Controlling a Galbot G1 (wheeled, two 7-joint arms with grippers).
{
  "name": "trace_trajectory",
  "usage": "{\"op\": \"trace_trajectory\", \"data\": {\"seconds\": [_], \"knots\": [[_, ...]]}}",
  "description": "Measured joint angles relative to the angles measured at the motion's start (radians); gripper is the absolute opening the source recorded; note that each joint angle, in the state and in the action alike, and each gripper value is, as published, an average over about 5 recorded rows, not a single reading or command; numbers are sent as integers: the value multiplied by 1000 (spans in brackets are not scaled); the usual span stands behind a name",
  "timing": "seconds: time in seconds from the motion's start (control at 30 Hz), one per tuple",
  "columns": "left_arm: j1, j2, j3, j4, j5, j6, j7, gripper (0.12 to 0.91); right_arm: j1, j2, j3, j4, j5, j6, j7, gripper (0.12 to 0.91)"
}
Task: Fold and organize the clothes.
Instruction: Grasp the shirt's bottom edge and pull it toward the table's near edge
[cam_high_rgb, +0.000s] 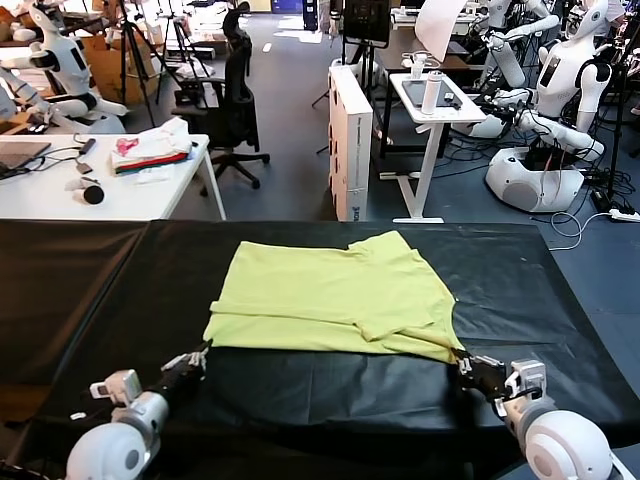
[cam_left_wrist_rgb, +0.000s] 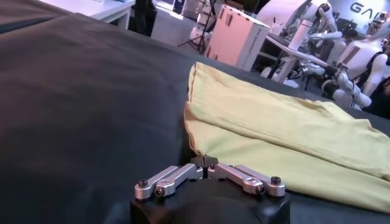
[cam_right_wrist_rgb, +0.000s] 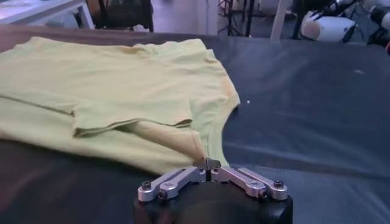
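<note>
The lime-yellow T-shirt (cam_high_rgb: 330, 295) lies partly folded on the black table (cam_high_rgb: 90, 290), with a sleeve turned in on its right side. My left gripper (cam_high_rgb: 205, 348) is at the shirt's near left corner, its fingertips closed on the cloth's tip. The left wrist view shows this pinch (cam_left_wrist_rgb: 204, 161) and the T-shirt (cam_left_wrist_rgb: 286, 131). My right gripper (cam_high_rgb: 463, 358) is at the near right corner, shut on the shoulder by the neckline. The right wrist view shows it (cam_right_wrist_rgb: 207, 163) with the T-shirt (cam_right_wrist_rgb: 116, 91) spread beyond it.
Behind the black table stand a white desk (cam_high_rgb: 60, 195) with a white, pink and red cloth pile (cam_high_rgb: 150, 150), a black office chair (cam_high_rgb: 235, 100), a white box (cam_high_rgb: 350, 140), a small white stand (cam_high_rgb: 435, 105) and other robots (cam_high_rgb: 560, 110).
</note>
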Motion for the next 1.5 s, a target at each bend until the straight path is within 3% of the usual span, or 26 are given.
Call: {"op": "trace_trajectory", "data": {"seconds": [0.47, 0.8, 0.9, 1.03, 1.13, 1.27, 1.4, 1.5], "knots": [[197, 26, -63, -114, 12, -17, 6, 149, -82, -27, 36, 84, 37, -52, 45, 138], [276, 28, -96, -122, 13, -39, 12, 149, -96, -16, 33, 88, 33, -71, 40, 142], [285, 27, -100, -126, 13, -40, 16, 149, -96, -21, 38, 94, 37, -83, 20, 222], [298, 23, -107, -141, 13, -34, 18, 166, -97, -33, 47, 110, 45, -88, 6, 467], [311, 20, -114, -160, 13, -20, 3, 286, -91, -47, 56, 126, 60, -89, 15, 656], [322, 28, -135, -186, 13, 10, -25, 531, -64, -68, 65, 131, 99, -89, 16, 855], [307, 44, -154, -198, 11, 31, -42, 783, 25, -74, 49, 92, 128, -89, -14, 903], [269, 60, -155, -198, -21, 58, -59, 884, 152, -64, 5, 21, 136, -89, -33, 906]]}}
